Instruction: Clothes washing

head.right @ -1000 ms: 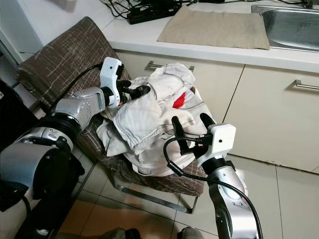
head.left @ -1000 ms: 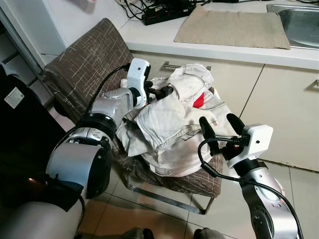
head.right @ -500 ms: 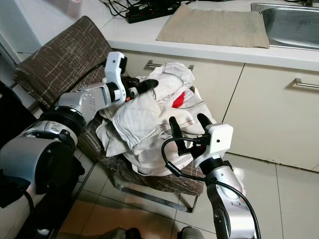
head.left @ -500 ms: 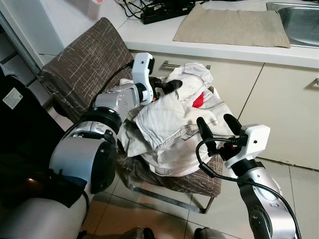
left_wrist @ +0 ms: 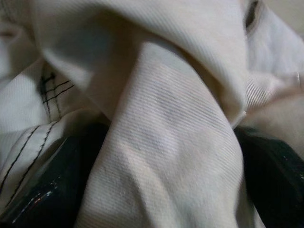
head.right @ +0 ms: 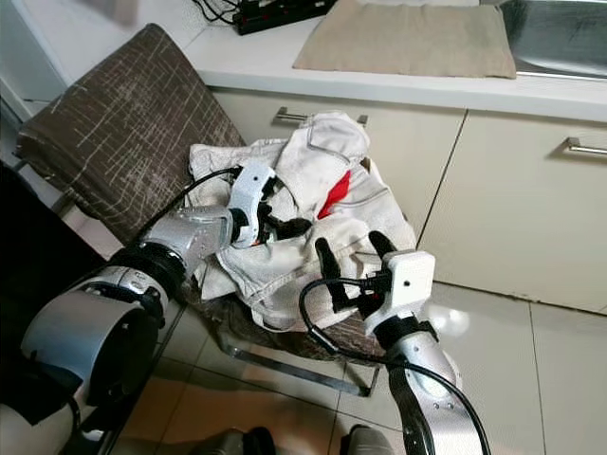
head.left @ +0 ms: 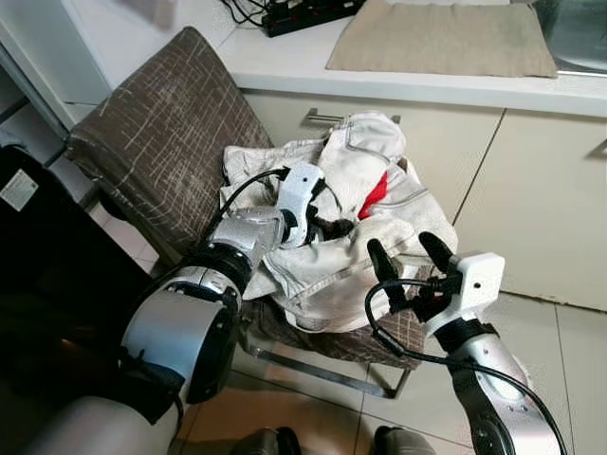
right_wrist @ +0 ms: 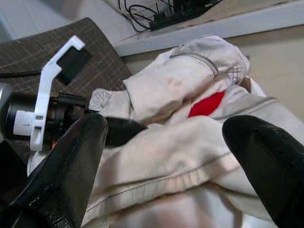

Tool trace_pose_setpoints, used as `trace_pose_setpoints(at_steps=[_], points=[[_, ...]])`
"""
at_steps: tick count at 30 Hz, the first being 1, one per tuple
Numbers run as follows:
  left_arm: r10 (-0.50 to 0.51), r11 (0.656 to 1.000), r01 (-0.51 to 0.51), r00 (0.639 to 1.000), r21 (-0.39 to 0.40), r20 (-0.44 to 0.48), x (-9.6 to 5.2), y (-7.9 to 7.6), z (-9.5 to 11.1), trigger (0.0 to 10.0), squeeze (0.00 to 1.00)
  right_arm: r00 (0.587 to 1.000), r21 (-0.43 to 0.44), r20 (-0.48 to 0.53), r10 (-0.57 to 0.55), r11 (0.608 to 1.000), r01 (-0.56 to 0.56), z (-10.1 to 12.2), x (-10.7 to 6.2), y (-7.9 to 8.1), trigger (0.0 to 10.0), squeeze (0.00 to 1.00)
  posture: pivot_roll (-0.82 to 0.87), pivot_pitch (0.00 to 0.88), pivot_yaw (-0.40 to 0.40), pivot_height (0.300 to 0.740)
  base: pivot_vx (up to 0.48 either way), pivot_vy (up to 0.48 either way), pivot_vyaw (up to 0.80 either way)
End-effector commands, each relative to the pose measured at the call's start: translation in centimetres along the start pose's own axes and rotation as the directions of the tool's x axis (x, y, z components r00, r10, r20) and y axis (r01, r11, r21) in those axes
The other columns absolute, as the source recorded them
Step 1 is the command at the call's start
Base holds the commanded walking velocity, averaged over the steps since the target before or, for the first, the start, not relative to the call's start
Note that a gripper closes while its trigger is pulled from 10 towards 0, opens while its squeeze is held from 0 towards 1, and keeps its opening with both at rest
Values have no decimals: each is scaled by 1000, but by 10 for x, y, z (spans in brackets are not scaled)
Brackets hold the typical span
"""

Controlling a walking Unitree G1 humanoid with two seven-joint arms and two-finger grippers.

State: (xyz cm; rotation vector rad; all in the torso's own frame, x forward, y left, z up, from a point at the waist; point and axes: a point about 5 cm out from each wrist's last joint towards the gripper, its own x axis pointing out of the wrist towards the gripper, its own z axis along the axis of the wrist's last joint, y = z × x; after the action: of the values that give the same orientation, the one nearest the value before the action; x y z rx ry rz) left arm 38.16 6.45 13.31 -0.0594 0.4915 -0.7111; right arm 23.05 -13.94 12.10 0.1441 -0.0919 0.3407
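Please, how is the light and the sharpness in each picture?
Eye views: sharp, evenly lit, glare on the floor tile. Left wrist view: dim, very close on the cream garment, fingers soft and dark. Right wrist view: bright, its near black fingers blurred.

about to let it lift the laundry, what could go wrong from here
1. The left gripper's open fingers straddle just one fold of the clothes, as the left wrist view shows, so a lift may drag out one garment and leave the rest on the chair.
2. The pile lies near the seat's edge; a pull could tip clothes onto the floor.
3. The right gripper hangs open at the pile's edge, holding nothing, so that side lacks support.
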Motion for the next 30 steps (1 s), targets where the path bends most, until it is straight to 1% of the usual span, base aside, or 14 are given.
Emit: trace_pose_setpoints(at_steps=[1,2,3,4,5,7,8,9,14,16,17,19,21,30], points=[[30,998,-30,1000,-62,0,-1,4,-9,10000,0,1000,-4,8,-1,1000,1,4,-1,3,10000,0,-292,139,164,740,0,0,0],[49,999,-48,999,-14,21,-1,5,-7,10000,0,1000,-5,10,-6,1000,6,4,-1,3,10000,0,-292,139,164,740,0,0,0],[49,999,-48,999,-14,21,-1,5,-7,10000,0,1000,-5,10,-6,1000,6,4,-1,3,10000,0,-292,139,164,740,0,0,0],[77,995,-80,996,57,52,-1,6,-5,10000,0,1000,-11,9,-16,1000,17,5,-2,2,10000,0,-299,143,172,740,0,0,0],[77,995,-80,996,57,52,-1,6,-5,10000,0,1000,-11,9,-16,1000,17,5,-2,2,10000,0,-299,143,172,740,0,0,0],[68,990,-77,995,119,78,1,3,-6,0,0,1000,-14,10,-27,1000,28,5,-1,2,10000,0,-300,143,174,740,0,0,0],[68,990,-77,995,119,78,1,3,-6,0,0,1000,-14,10,-27,1000,28,5,-1,2,10000,0,-300,143,174,740,0,0,0],[56,982,-72,994,174,94,2,0,-9,0,0,999,-15,12,-35,999,35,5,0,1,10000,0,-301,143,173,740,0,0,0],[69,986,-81,994,145,85,2,1,-18,0,0,999,-18,11,-45,999,45,5,1,-1,10000,0,-300,139,172,740,0,0,0],[57,996,-64,993,68,102,3,0,-22,0,0,998,-21,9,-56,998,56,4,3,-4,10000,0,-298,129,167,740,0,0,0],[57,996,-64,993,68,102,3,0,-22,0,0,998,-21,9,-56,998,56,4,3,-4,10000,0,-298,129,167,740,0,0,0],[61,998,-58,989,-26,132,2,1,-22,0,0,998,-23,11,-65,998,66,5,6,-6,10000,0,-290,119,161,740,0,0,0],[70,996,-61,986,-64,151,1,3,-23,0,0,997,-21,9,-71,997,71,5,8,-7,10000,0,-282,114,156,740,0,0,0],[83,996,-76,970,-37,227,-5,9,-17,0,0,999,-21,0,-49,999,49,4,18,-8,10000,0,-255,108,132,740,0,0,0]])
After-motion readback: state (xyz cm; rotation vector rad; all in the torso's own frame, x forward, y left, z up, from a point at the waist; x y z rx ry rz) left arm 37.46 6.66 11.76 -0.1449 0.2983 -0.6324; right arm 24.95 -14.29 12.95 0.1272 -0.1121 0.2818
